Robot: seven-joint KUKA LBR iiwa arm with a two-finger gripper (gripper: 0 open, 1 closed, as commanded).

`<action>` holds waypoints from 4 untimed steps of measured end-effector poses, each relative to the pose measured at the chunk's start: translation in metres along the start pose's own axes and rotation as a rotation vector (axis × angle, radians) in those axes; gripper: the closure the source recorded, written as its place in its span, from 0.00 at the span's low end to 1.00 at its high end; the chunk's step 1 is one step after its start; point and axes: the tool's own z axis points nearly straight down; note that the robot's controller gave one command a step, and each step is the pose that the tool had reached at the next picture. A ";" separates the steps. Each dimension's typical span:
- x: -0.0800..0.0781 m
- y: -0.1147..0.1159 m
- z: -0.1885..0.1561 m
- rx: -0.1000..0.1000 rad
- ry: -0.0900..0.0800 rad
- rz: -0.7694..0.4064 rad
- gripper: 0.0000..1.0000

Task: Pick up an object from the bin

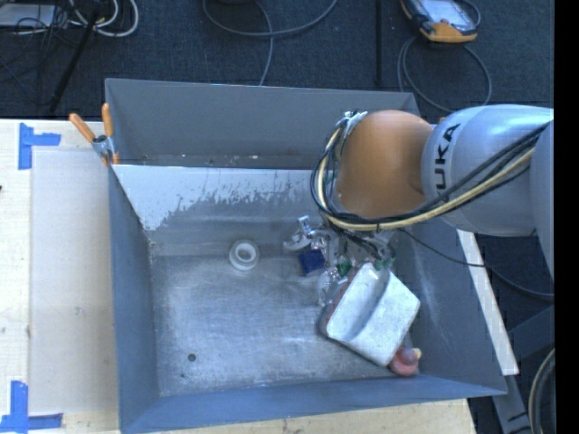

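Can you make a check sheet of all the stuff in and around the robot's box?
Surface: grey metal bin, floor scuffed.
Job's things: white spongy block, right; blue piece and silvery bit behind it; clear ring, middle; pink lump, front right corner.
Clutter: orange-handled clamp, back left corner; blue tape on the table, left; handheld devices on the floor behind.
Pincer: low at the white block's far end.
Cables: black and yellow loops round the orange wrist cover.
Surroundings: dark floor behind, with more cables.

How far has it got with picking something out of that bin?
Done: the arm is down inside the bin, its claw between a small blue piece and a white block. In hand: nothing visibly lifted. Left: grabbing one thing and raising it out.
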 end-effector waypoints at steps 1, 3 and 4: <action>-0.002 -0.031 0.027 -0.010 0.004 0.058 0.00; -0.010 -0.022 0.023 0.005 -0.013 -0.097 1.00; -0.013 -0.022 -0.064 0.003 -0.005 -0.092 1.00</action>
